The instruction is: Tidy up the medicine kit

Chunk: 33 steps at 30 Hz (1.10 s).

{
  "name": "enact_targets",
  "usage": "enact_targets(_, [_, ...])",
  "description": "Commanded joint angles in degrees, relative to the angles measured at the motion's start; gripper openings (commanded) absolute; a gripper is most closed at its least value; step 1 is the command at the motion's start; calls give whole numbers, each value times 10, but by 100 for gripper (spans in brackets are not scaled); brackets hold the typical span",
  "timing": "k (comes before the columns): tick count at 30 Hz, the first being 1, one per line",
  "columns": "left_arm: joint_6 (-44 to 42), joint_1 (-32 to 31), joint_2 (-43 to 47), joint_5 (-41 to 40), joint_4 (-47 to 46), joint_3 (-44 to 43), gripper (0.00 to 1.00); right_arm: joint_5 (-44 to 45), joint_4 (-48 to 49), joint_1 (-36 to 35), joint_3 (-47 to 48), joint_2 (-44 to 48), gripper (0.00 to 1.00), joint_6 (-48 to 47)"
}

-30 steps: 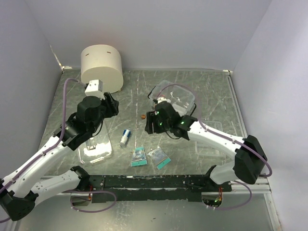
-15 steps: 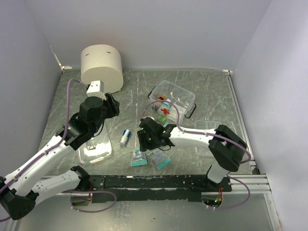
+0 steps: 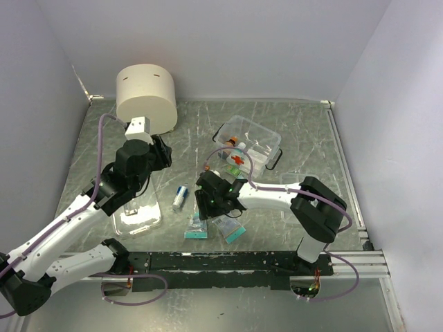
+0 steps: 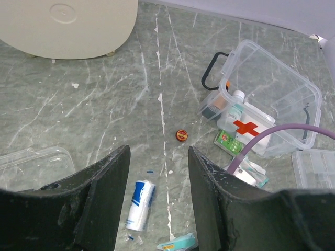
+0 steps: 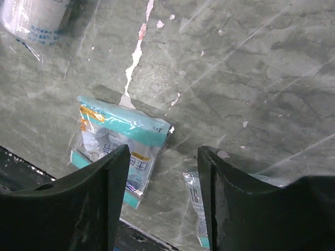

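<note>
the small clear plastic medicine kit with a red cross and black handle stands toward the back of the table, right of centre, seemingly open on top with a few bottles inside. nearer the front, the right gripper hovers with its jaws spread and nothing between them, just above a flat teal-and-clear plastic sachet. a second similar sachet lies just beside it. the pick looks like the step in hand. the sachet sits off toward one finger, so centre over it first, then come down and pinch a raised edge, since thin film may slide. the left gripper is also open and empty, held high, well away from a small white-and-blue bottle.
</note>
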<state>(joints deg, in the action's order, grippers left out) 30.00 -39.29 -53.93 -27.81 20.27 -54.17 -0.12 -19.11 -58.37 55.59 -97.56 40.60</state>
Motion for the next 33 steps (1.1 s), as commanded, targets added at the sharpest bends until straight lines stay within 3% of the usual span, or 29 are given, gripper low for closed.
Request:
enact_targets(1, [1, 3, 4, -16, -22, 6, 59, -19, -2, -4, 28, -11, 56, 6])
enact_targets(7, [0, 3, 9, -22, -22, 9, 59, -20, -25, -9, 62, -40, 56, 18])
enact_targets(17, [-2, 3, 21, -35, -16, 11, 59, 129, -197, -49, 152, -119, 49, 35])
enact_targets(23, [0, 3, 26, -39, -15, 14, 59, 158, -219, -56, 167, -129, 49, 38])
enact_targets(29, [-1, 3, 29, -40, -13, 13, 59, 133, -189, -56, 154, -82, 53, 43])
enact_targets(33, [1, 3, 33, -39, -14, 15, 59, 113, -177, -56, 145, -66, 50, 53])
